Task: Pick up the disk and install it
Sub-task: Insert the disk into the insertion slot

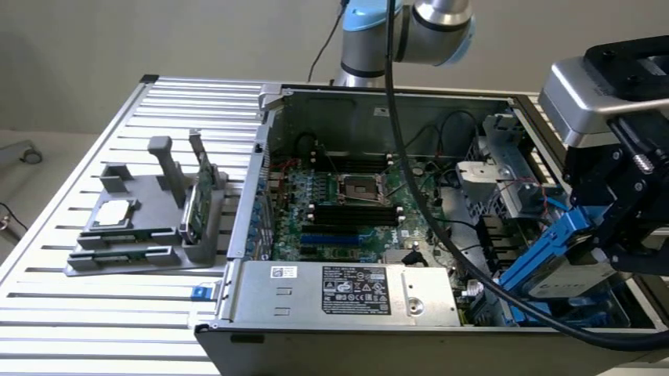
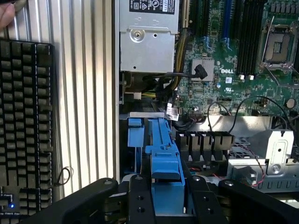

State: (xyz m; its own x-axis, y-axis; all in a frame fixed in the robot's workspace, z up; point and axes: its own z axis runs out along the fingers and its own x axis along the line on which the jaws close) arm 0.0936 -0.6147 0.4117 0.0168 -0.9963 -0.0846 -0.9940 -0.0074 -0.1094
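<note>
Blue-framed silver-grey rectangular disk (image 1: 569,280), pinched in the black hand (image 2: 170,198), tilts long-axis downward into the open metal computer case (image 1: 439,110).

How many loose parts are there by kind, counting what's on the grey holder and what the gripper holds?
disk in a blue carrier: 1, held by the gripper
square silver chip: 1, lying on the grey holder
green circuit boards: 3, standing on edge in the grey holder
Total: 5
</note>
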